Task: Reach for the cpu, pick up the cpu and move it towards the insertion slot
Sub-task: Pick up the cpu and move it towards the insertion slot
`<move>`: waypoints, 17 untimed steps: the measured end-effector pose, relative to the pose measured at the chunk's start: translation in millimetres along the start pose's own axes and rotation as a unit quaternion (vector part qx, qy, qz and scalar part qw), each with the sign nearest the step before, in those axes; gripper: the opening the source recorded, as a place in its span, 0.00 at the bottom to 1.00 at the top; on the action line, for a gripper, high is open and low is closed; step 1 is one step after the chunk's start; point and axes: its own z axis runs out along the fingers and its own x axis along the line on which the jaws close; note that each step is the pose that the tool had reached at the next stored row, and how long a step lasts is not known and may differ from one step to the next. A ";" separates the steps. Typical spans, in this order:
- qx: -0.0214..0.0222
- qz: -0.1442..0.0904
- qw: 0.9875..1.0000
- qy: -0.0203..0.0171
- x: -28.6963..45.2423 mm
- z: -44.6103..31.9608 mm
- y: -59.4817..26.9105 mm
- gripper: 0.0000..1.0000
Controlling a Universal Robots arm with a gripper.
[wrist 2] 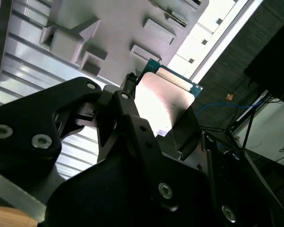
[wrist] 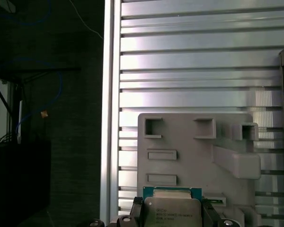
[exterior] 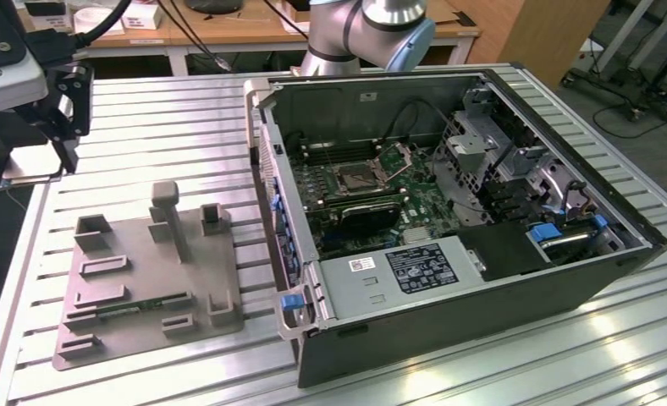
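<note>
My gripper hangs at the exterior view's far left, above the table's edge, shut on the cpu. In both wrist views the cpu is a flat square chip with a silvery top and green rim, clamped by its edges between the black fingers. The insertion slot, a metal-framed socket with its bracket raised, lies on the motherboard inside the open computer case, well off to the exterior view's right of my gripper.
A grey moulded fixture with posts and pockets lies on the ribbed aluminium table between my gripper and the case; a green memory strip rests in it. The arm's base stands behind the case. The table edge drops to dark floor beside my gripper.
</note>
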 end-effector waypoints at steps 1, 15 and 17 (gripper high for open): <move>0.000 0.000 1.000 0.000 -0.6 0.0 0.0 0.55; 0.000 0.000 1.000 0.000 -8.4 -0.1 0.0 0.55; 0.000 0.000 1.000 0.000 -9.3 -0.2 0.0 0.55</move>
